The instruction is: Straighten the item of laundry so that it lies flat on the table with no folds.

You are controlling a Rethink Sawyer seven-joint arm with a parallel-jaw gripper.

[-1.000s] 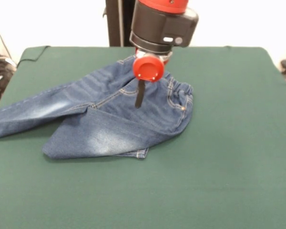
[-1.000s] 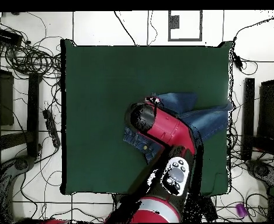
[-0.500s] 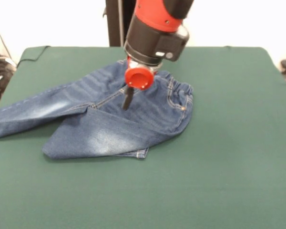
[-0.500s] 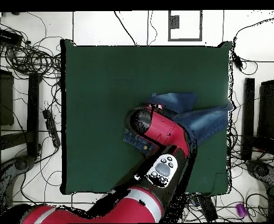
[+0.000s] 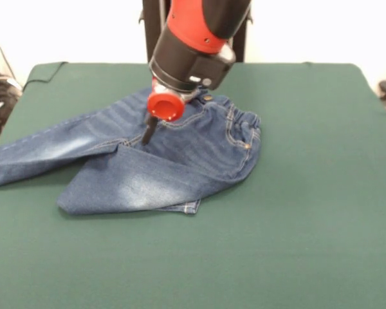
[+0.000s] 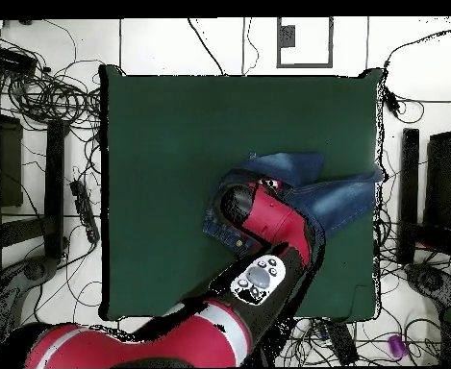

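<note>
where jeans (image 5: pixel 148 161) reach left table (image 5: pixel 309 225) edge, right side open

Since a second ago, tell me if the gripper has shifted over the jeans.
Yes. In the front view the gripper has slid leftward, away from the elastic waistband toward the crotch of the jeans, which have stayed put.

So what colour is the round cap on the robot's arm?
Red cap, clearest in the front view.

The jeans (image 5: pixel 161 164) are blue denim with tan stitching and faded whitish patches on the legs. The table (image 5: pixel 296 212) is dark green. The arm (image 5: pixel 196 38) is red and black.
</note>
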